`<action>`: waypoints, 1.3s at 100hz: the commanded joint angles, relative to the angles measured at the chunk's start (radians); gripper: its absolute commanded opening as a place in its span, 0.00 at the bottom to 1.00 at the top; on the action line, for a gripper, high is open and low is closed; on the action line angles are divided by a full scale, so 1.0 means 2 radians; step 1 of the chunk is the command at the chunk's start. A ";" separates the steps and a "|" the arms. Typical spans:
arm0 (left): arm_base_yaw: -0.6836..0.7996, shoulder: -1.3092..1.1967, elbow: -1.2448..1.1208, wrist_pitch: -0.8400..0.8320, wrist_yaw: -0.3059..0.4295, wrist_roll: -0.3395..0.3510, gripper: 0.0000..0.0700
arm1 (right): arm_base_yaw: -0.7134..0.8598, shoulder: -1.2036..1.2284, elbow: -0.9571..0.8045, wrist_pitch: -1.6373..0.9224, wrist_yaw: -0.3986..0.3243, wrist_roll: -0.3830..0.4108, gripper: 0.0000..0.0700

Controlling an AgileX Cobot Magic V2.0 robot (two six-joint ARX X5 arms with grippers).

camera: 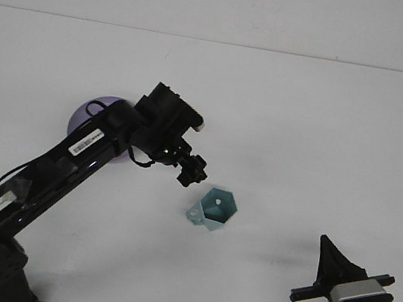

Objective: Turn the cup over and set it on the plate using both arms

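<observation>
There is only one view. The camera sits high up and looks forward and down over the white table (306,121). It is far enough back to see most of the tabletop. Both arms reach in from the bottom of the frame.

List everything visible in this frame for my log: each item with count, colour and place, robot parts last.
cup: one, light teal, on the table right of centre, not held
plate: one, lilac, left of centre, mostly hidden behind the left arm
table: one, white, fills the view
left arm: one, black, stretched from the lower left toward the cup
left gripper: one, black, just up and left of the cup
right gripper: one, black with a grey block, bottom right corner, jaws shut
</observation>
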 commanded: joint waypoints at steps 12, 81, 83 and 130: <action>-0.020 0.073 0.076 -0.084 -0.011 0.022 0.68 | 0.002 -0.001 0.002 0.002 0.001 0.007 0.00; -0.081 0.182 0.098 -0.072 -0.089 0.038 0.53 | 0.002 -0.001 0.002 0.002 0.001 0.007 0.00; -0.081 0.184 0.098 -0.073 -0.089 0.038 0.53 | 0.002 -0.001 0.002 0.002 0.001 0.007 0.00; -0.086 0.198 0.109 -0.082 -0.089 0.048 0.02 | 0.002 -0.001 0.002 0.001 0.001 0.007 0.00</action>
